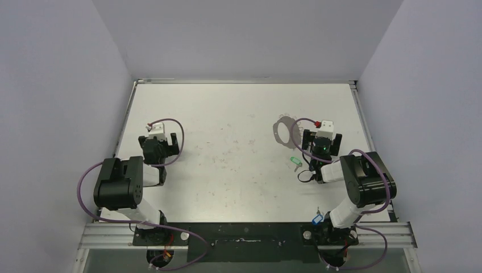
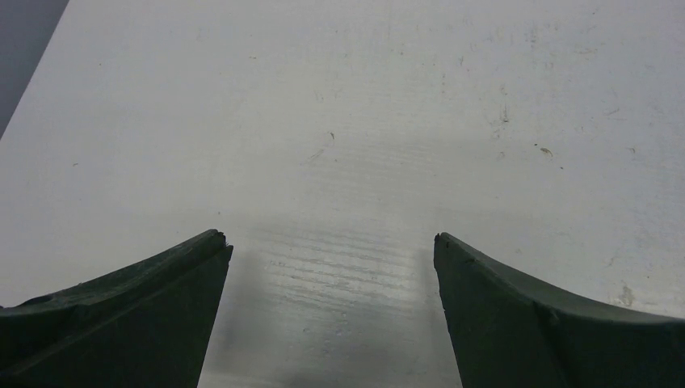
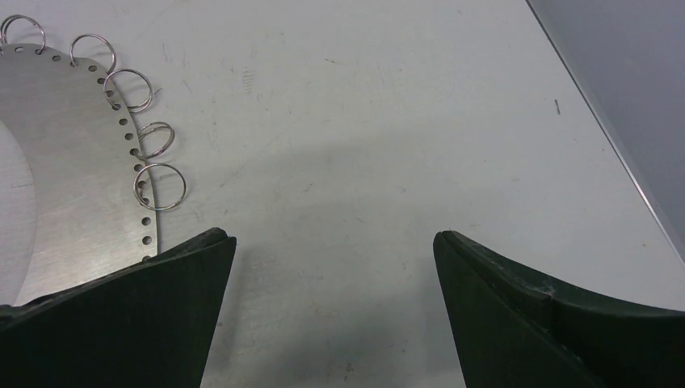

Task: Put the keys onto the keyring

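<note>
Both claws gape wide and hold nothing, likely poised for a first pick. The right claw (image 3: 333, 238) hangs low over the table (image 1: 227, 170) just beside the keyring (image 3: 81, 186), a flat metal ring edged with small loops (image 3: 159, 187), so it can probably reach ring or key. The green key (image 1: 294, 162) lies near; the blue key (image 1: 317, 218) sits by the right arm's base. The left claw (image 2: 331, 238) waits well apart.

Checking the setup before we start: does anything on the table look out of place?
The blue key lies at the near edge of the table beside the right arm's base, well apart from the green key and the keyring. It may be awkward to reach. Nothing looks spilled or damaged.
</note>
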